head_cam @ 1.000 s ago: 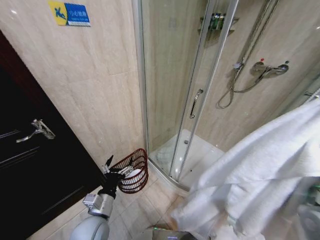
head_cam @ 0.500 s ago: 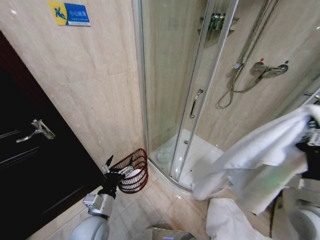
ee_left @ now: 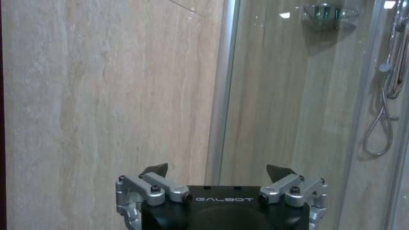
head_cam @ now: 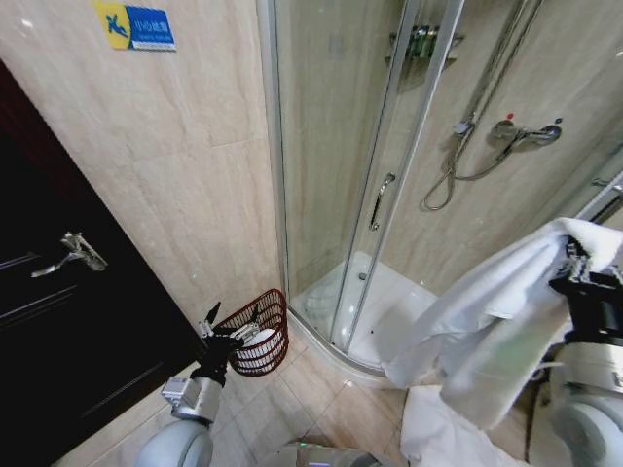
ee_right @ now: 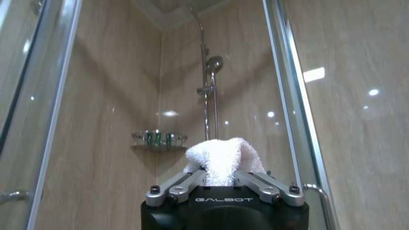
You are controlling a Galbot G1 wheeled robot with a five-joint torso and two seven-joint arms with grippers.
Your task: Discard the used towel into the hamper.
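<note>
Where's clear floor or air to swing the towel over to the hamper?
Bare tile runs between the hamper and the shower tray's curved edge, in front of the glass door. It is crowded at right, where the towel hangs from the right gripper over a white heap on the floor. The left gripper sits open well above the hamper.

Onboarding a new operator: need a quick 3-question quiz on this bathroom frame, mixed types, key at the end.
1. Multiple choice: What is the right gripper shut on? A) shower hose B) white towel C) door handle
2. True or false: The left gripper is holding the towel.
3. Short answer: Where does the hamper stand?

Key
1. B. The white towel is pinched between the fingers and hangs down from them.
2. False. It is open and empty, held well above the hamper.
3. On the floor tiles, by the beige wall, beside the glass shower enclosure.
</note>
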